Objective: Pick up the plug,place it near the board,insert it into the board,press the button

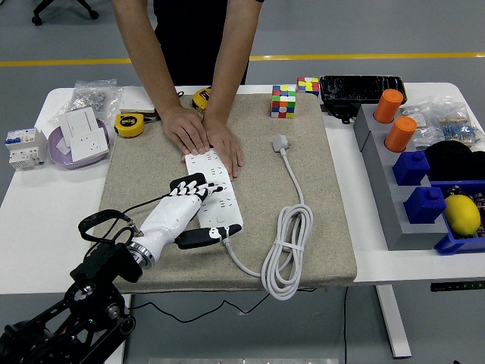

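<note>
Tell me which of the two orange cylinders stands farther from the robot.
The upper orange cylinder, next to the black case; the other orange cylinder stands nearer, beside the blue blocks.

The left hand (184, 211) is laid flat, fingers extended, on the near part of the white board (214, 191). Beyond it, the board's far end is pressed down by a person's hands (200, 135). To its right, the plug (281, 142) and coiled cable (286, 250) are seen on the mat (333, 212).
</note>
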`<state>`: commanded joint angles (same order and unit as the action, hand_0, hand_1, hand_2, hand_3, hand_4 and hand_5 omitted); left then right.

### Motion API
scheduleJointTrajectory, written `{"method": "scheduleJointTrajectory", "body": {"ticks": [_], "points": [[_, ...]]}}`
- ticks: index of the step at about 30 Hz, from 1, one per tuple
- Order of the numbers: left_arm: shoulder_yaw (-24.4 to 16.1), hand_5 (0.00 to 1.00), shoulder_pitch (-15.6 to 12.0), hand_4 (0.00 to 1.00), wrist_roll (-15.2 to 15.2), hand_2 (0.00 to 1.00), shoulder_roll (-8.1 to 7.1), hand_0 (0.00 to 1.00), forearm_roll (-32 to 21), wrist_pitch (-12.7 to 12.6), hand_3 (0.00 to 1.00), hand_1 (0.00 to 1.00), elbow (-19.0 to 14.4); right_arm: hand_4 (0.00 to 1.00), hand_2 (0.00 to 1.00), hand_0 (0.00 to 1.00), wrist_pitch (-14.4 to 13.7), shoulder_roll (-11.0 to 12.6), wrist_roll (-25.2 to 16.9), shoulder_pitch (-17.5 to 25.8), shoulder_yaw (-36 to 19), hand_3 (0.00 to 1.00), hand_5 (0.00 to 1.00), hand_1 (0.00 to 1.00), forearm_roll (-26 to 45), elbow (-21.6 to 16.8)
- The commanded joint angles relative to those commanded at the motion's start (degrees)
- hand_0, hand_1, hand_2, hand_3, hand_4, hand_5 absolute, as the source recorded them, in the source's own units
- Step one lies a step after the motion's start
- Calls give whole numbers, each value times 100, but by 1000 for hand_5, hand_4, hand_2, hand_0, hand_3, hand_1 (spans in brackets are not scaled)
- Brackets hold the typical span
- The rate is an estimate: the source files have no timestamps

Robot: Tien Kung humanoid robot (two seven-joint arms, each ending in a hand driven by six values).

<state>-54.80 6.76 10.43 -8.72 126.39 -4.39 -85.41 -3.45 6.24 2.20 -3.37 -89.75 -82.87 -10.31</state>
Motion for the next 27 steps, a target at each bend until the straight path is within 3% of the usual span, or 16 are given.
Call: {"method": "scheduleJointTrajectory", "body": {"ticks": [6, 10, 11, 13, 16, 17, 18, 22, 23, 27], "points": [[-139, 998, -16, 998, -63, 970, -1, 998, 26, -91, 938, 998, -204, 998, 853, 962, -1, -1, -2, -7, 0, 876, 955, 894, 8, 0], [-198, 998, -62, 998, -45, 970, -43, 998, -54, -95, 938, 998, -558, 998, 853, 962, -2, -1, -2, -15, -9, 876, 955, 894, 6, 0], [-200, 897, -68, 998, -34, 790, -47, 900, -69, -88, 914, 814, -597, 998, 853, 961, -3, -1, -2, -16, -11, 874, 956, 894, 5, 0], [-195, 897, -123, 998, 159, 790, -75, 900, -166, 77, 914, 814, -876, 998, 853, 961, -3, 0, -5, -16, -18, 874, 956, 894, 7, 0], [-174, 897, -183, 998, 646, 790, -128, 900, 5, 605, 914, 814, -1368, 998, 853, 961, 0, -2, -1, -12, -34, 874, 956, 894, -4, 0], [-170, 240, -189, 605, 794, 245, -142, 248, 47, 793, 772, 116, -1479, 998, 852, 962, 1, -2, -1, -12, -33, 875, 955, 894, -5, 0], [-152, 240, -200, 605, 976, 245, -176, 248, 109, 1006, 772, 116, -1618, 998, 852, 962, 2, -2, 0, -14, -34, 875, 955, 894, -3, 0], [-114, 240, -221, 605, 1547, 245, -273, 248, 176, 1812, 772, 116, -1652, 998, 852, 962, -1, 4, -4, -18, -31, 875, 955, 894, 7, 0], [-105, 117, -207, 454, 1644, 172, -287, 178, 163, 1984, 717, 43, -1652, 998, 852, 962, -1, 6, -1, -18, -36, 875, 955, 894, 1, 0], [-30, 117, -89, 454, 1868, 172, -287, 178, 71, 2430, 717, 43, -1652, 998, 852, 962, 3, 9, 6, -25, -42, 875, 955, 894, -15, 0]]}}
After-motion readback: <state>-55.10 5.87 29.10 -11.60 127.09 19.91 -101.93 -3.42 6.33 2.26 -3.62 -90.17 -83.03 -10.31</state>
